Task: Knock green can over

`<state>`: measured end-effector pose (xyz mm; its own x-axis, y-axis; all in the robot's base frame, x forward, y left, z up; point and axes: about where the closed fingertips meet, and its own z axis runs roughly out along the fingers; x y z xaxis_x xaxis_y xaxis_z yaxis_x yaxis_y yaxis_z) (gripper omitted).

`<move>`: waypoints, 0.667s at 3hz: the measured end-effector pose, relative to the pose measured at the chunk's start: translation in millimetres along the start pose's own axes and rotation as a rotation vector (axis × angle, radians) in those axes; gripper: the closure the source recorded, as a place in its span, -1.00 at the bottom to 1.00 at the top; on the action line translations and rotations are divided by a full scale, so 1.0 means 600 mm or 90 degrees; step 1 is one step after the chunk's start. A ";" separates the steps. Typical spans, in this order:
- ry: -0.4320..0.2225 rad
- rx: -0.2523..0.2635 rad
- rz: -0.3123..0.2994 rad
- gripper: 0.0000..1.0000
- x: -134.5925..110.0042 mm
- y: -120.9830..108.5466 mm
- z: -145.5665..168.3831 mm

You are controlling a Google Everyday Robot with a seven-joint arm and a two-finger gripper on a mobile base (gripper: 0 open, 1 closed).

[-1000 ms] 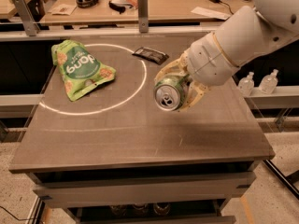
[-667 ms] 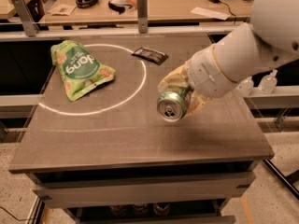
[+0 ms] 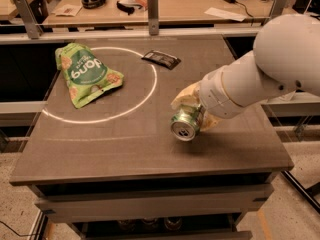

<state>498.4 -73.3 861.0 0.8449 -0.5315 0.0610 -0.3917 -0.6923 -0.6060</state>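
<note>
The green can [image 3: 185,123] lies tipped on its side over the right half of the table, its silver top with pull tab facing the camera. My gripper [image 3: 195,109] has its pale fingers around the can's body, one above it and one to its right. The white arm reaches in from the upper right and hides the back of the can. I cannot see whether the can rests on the table top or hangs just above it.
A flat green snack bag [image 3: 85,78] lies at the left. A dark flat packet [image 3: 160,59] lies at the back middle. A bright light ring [image 3: 150,91] marks the dark table [image 3: 125,149]. A desk with clutter stands behind the rail.
The gripper and the tipped can have moved down and towards the table's front right, lower over the surface. The bag and packet have not moved.
</note>
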 end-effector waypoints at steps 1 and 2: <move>-0.007 -0.028 -0.012 1.00 0.005 0.016 0.023; -0.010 -0.055 -0.019 1.00 0.002 0.029 0.040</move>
<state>501.1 -74.2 831.7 0.8621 -0.5026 0.0645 -0.3958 -0.7475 -0.5335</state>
